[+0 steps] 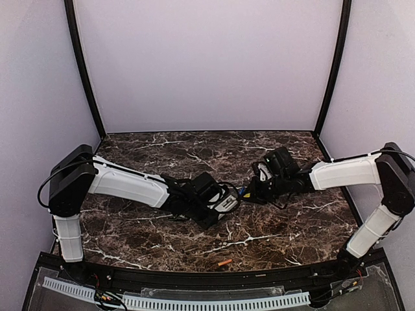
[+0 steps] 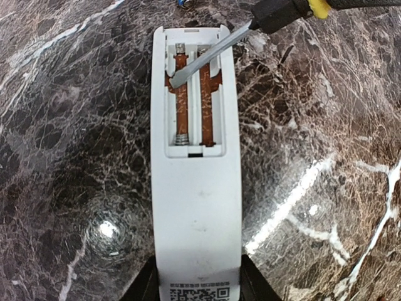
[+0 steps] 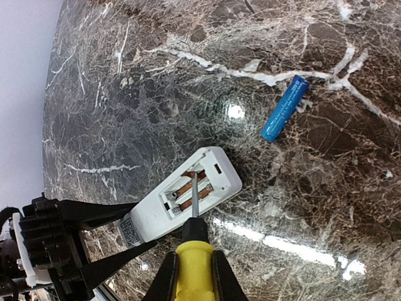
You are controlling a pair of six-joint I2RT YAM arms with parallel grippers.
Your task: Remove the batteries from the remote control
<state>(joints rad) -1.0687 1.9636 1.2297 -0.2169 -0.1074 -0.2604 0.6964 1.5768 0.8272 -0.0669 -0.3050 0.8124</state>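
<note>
- Orange battery (image 1: 225, 262) lies loose on the surface (image 1: 162, 152), nearest the bases.
- My left pincer (image 2: 197, 287) clamps the remote control (image 2: 195, 207) by its near end, its long axis running away.
- My right pincer (image 3: 193, 276) grips the screwdriver (image 3: 193, 235), its tip in the open bay, which I judge empty.
- The blue battery (image 3: 285, 108) lies just beyond.

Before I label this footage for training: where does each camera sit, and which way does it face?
Top external: fixed above and behind the arm bases, looking down at the table; both arms show, left gripper and right gripper nearly meeting.
Left wrist: on the left arm, looking along the remote its fingers hold.
Right wrist: on the right arm, looking down the screwdriver it grips; blue battery beyond.
Shared: both wrist views show the screwdriver tip in the remote's open bay.
</note>
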